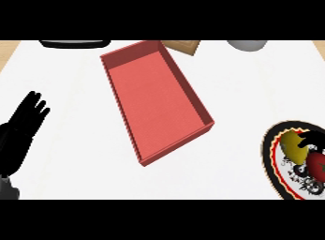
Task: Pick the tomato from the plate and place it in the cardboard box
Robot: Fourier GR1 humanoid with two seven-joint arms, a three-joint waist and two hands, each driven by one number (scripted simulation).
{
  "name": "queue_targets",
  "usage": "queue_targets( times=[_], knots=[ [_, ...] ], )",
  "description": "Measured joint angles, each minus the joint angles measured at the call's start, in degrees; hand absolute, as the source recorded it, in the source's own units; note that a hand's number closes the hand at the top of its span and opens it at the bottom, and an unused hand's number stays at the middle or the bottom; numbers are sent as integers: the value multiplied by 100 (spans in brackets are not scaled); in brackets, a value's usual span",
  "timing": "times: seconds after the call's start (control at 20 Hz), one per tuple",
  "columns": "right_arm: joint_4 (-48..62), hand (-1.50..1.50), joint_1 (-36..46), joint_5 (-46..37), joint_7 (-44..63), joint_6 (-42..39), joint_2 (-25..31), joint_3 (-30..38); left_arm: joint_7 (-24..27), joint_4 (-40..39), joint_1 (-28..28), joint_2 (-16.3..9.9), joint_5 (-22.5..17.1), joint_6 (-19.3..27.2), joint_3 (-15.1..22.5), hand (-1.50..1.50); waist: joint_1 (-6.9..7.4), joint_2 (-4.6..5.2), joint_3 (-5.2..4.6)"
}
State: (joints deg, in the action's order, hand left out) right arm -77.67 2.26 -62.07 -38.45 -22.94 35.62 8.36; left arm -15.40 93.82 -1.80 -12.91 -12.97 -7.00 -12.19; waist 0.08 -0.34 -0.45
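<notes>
The red tomato (324,167) with a green stem star lies on the patterned plate (273,154) at the lower right, beside a yellow object (291,146). My right hand (321,140) comes in from the right edge just beyond the tomato, its fingers spread over the yellow object and the tomato's far side, not closed round it. The box (158,101) is a shallow red open tray lying at a slant in the middle of the counter. My left hand (16,133) rests at the lower left, open with fingers up.
Along the far edge stand a black object (75,43), a wooden piece (182,45) just behind the box, and a grey bowl (247,44). White counter lies between the box and the plate.
</notes>
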Motion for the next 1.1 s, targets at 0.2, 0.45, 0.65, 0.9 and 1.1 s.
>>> queue_targets(
  times=[0.2, 0.45, 0.65, 0.9, 1.1],
  knots=[
    [-492, 150, 345, -275, 1366, -322, -1117, -502, 3, -84, -136, -25, 2, -47, 29, 0, 140, 8, -35],
    [-614, 150, 863, -612, 2856, -385, -2418, -891, -7, -65, -234, 16, 24, -118, 186, 0, 496, 61, -44],
    [-594, 150, 1376, -909, 4131, -250, -3123, -1212, -25, -77, -311, 35, 51, -176, 305, 0, 703, 88, -18],
    [-590, 150, 2266, -993, 5666, -24, -3424, -1695, -73, -112, -453, 109, 92, -206, 480, 0, 923, 85, 5],
    [-601, 150, 3059, -975, 6822, 247, -3509, -2119, -120, -164, -577, 147, 127, -222, 590, 0, 1071, 76, 10]
  ],
)
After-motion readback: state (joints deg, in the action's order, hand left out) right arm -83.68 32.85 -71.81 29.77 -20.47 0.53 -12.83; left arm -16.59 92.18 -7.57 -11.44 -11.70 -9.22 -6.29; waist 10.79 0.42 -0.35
